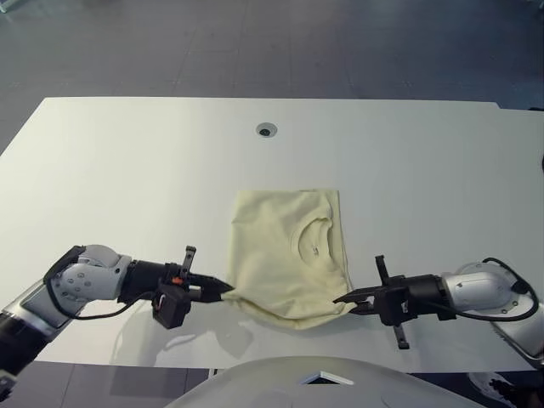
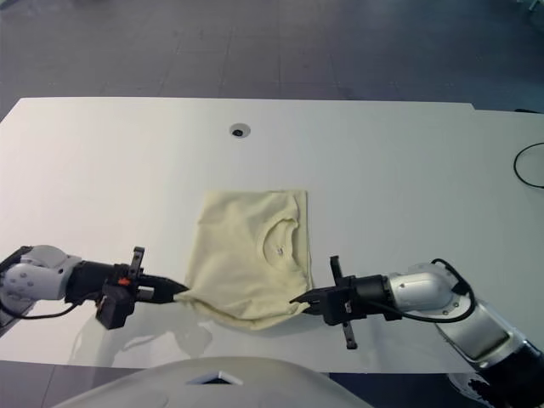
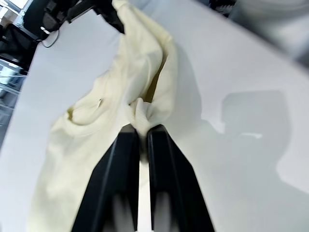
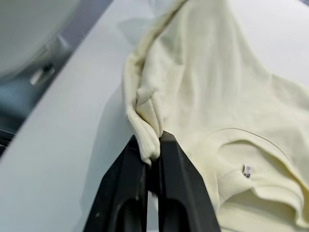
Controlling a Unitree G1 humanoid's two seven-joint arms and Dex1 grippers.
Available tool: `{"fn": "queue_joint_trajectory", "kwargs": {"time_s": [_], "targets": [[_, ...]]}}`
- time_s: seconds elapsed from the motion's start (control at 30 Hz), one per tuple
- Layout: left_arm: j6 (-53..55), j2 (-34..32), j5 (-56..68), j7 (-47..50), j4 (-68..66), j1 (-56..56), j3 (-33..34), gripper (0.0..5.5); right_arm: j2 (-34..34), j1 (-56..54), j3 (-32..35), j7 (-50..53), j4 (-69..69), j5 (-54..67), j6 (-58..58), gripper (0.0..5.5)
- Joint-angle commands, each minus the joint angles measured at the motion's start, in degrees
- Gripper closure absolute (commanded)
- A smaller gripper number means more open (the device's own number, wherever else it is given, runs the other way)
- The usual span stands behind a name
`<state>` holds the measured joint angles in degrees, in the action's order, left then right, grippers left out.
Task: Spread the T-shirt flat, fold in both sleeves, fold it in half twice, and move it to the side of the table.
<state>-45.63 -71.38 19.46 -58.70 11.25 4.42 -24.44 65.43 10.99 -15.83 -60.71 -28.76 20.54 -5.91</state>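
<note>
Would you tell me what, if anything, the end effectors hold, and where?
Both pinch the T-shirt: left end effector at its near left corner, right end effector at its near right corner.

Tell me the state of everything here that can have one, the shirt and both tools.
T-shirt: partly folded, collar showing on top, near edge bunched and held at both ends.
Left tool: shut on the T-shirt's near left corner.
Right tool: shut on the T-shirt's near right corner.

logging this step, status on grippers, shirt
Left gripper, right gripper shut on near corners of pale yellow fabric T-shirt. Near edge lifted. Round table port distant.
</note>
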Motion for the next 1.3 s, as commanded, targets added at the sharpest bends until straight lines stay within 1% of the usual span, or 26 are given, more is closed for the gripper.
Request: {"fn": "queue_joint_trajectory", "kwargs": {"time_s": [0.03,0.2,0.3,0.37,0.47,0.57,0.7,0.87,0.97,1.2,1.23,1.3], "targets": [[3.7,-4.4,3.9,-3.1,5.8,3.4,4.1,5.44,4.3,3.5,4.7,-3.6,-5.4,7.5,8.2,5.45],[8.7,-6.5,8.2,-7.1,8.6,5.3,8.6,5.44,6.2,5.0,11.2,-5.3,-9.6,17.7,18.1,5.45],[13.0,-5.9,11.9,-9.6,8.6,3.9,11.4,5.44,5.0,2.0,13.5,-5.1,-9.8,22.7,23.3,5.45],[17.0,-4.7,14.9,-11.3,8.1,1.5,12.9,5.44,3.7,-1.4,13.5,-5.0,-8.7,24.0,25.9,5.45],[26.4,-3.0,20.6,-13.9,7.3,-2.9,13.8,5.44,1.0,-8.4,11.0,-6.2,-3.7,20.7,27.1,5.45],[35.3,0.8,23.6,-16.8,4.3,-8.5,13.4,5.44,-3.3,-16.5,6.8,-8.0,3.0,16.1,27.4,5.45],[42.3,8.3,20.0,-22.4,-5.0,-17.9,10.6,5.44,-10.4,-26.6,1.6,-10.0,14.1,8.9,25.7,5.45],[49.8,16.3,15.5,-27.4,-17.7,-27.2,8.6,5.44,-17.7,-36.2,-1.8,-12.4,27.9,1.5,22.0,5.45],[52.1,20.8,12.1,-28.6,-24.8,-30.8,8.1,5.44,-21.7,-40.3,-3.7,-13.4,36.1,-3.0,18.5,5.45],[51.0,29.4,3.7,-28.5,-41.4,-36.8,8.5,5.44,-29.1,-45.5,-5.0,-13.2,53.5,-10.4,11.4,5.45],[50.5,30.4,2.6,-28.1,-43.7,-37.6,8.7,5.08,-30.1,-46.2,-4.7,-13.0,55.9,-10.9,11.0,5.45],[49.1,32.1,0.5,-27.5,-47.9,-38.9,9.1,4.72,-31.6,-47.2,-4.3,-13.2,59.8,-11.8,9.7,5.45]]}}
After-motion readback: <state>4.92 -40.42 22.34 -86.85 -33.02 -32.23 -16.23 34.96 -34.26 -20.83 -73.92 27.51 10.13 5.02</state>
